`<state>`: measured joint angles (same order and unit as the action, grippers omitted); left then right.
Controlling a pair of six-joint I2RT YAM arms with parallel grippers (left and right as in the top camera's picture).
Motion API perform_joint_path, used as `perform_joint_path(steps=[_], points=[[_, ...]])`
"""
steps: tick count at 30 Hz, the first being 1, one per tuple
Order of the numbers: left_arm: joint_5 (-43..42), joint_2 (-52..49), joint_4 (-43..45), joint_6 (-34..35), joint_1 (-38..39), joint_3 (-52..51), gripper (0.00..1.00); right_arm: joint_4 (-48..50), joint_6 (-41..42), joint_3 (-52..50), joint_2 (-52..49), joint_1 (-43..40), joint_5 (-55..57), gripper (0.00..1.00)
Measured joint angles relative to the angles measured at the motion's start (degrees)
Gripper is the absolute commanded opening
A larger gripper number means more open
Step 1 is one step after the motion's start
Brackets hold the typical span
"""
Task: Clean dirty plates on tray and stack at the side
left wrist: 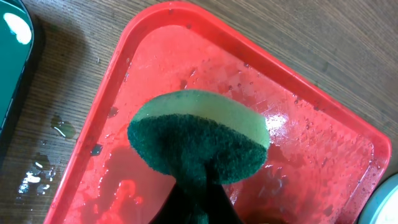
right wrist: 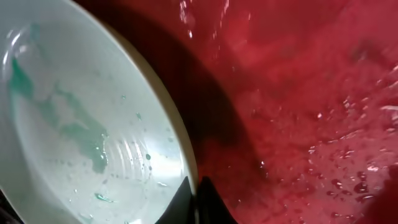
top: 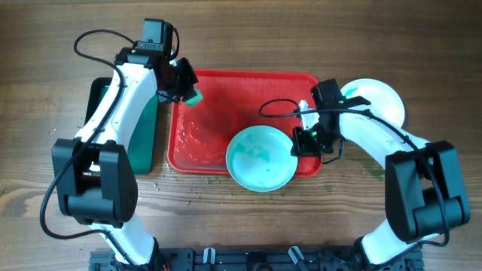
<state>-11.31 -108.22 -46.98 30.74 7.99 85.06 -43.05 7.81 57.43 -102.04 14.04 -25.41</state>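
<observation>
In the middle of the counter lies the red tray (top: 203, 132), wet and flecked with scraps. Over its near rim, toward the counter's front edge, sits a pale green plate (top: 261, 158) with darker green smears and water drops inside. The right gripper (top: 304, 140) has its jaws closed on this plate's right rim, pinching it between the fingertips. Above the tray's far left corner the left gripper (top: 186, 89) is clamped on a sponge (left wrist: 199, 134), its dark scouring side toward the wrist camera and a light green layer behind. The sponge is held clear of the tray. Toward the counter's right edge a white plate (top: 380, 98) lies off the tray, partly hidden by the right arm. Toward the left edge stands a dark green bin (top: 147, 139), with water drops (left wrist: 62, 129) on the wood beside it.
</observation>
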Motion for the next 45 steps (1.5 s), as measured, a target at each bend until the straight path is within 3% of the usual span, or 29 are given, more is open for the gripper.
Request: perform_joint_path(steps=[3,8,11,15,16,17,20,24,27,32,35,41,42,43,45], points=[[0.0,0.0,0.0,0.0,0.0,0.0,0.04,-1.1,4.2,5.7,10.1,-5.2,3.0,0.04],[0.0,0.0,0.1,0.0,0.0,0.0,0.04,-4.5,14.4,8.2,25.1,-17.2,25.2,0.04],[0.0,0.0,0.1,0.0,0.0,0.0,0.04,-4.5,17.6,8.2,24.2,-25.6,32.8,0.04],[0.0,0.0,0.1,0.0,0.0,0.0,0.04,-3.7,19.2,8.2,16.2,-30.8,35.1,0.04],[0.2,0.0,0.1,0.0,0.0,0.0,0.04,-2.4,19.4,8.2,13.0,-31.4,35.1,0.12],[0.2,0.0,0.1,0.0,0.0,0.0,0.04,-1.1,19.5,8.2,10.1,-31.5,34.9,0.26],[0.4,0.0,0.1,0.0,0.0,0.0,0.04,1.9,17.4,8.2,2.9,-31.5,29.7,0.37],[1.1,0.0,0.6,0.0,0.0,0.0,0.04,0.2,12.7,9.6,2.3,-30.8,21.7,0.41],[1.3,0.1,-0.7,-0.2,-0.5,0.1,0.04,-6.1,10.4,17.4,3.7,-28.4,19.3,0.6],[14.2,5.6,-14.2,-0.7,-7.0,0.4,0.04,-6.3,7.3,23.3,8.0,-20.0,12.7,0.61],[20.1,5.8,-15.0,0.9,-11.3,-0.6,0.04,-6.2,6.8,23.3,7.9,-15.2,11.9,0.64],[23.7,5.8,0.2,2.6,-14.3,-14.5,0.2,-5.7,6.0,23.3,7.9,-11.8,11.5,0.65],[24.0,5.8,0.9,2.6,-14.4,-16.0,0.31,-5.9,5.4,23.3,7.9,-11.8,11.5,0.65],[24.3,5.8,1.1,2.6,-14.4,-16.6,0.49,-6.0,4.9,23.3,7.9,-11.8,11.5,0.65],[24.9,5.8,2.0,2.7,-14.5,-17.0,0.65,-6.2,4.2,23.3,7.9,-11.8,11.5,0.65]])
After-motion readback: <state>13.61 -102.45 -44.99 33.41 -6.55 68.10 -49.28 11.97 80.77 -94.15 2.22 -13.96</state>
